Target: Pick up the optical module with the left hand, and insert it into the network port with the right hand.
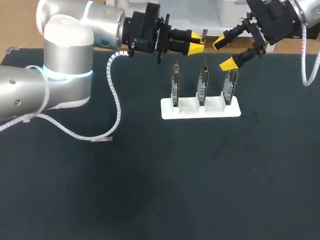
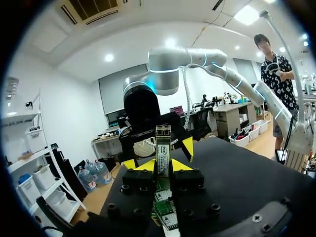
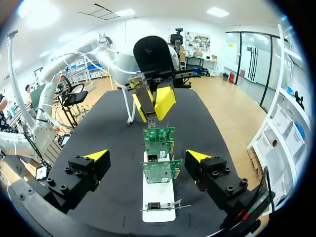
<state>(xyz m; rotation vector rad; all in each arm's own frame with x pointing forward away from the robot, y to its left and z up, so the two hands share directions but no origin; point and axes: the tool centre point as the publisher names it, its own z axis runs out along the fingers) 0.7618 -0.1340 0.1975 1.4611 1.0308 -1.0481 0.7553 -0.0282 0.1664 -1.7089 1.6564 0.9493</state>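
Grips the optical module (image 2: 163, 148) in the left pincer (image 1: 194, 43), yellow tips pressed on both its sides, long body standing upright. Holds it in the air over the far part of the black bench (image 1: 147, 178), near the right pincer (image 1: 224, 52). Spreads the right pincer wide, nothing between its tips, above the white stand (image 1: 200, 108) of three upright green cards (image 1: 203, 82), lower tip near the card at the stand's right end.
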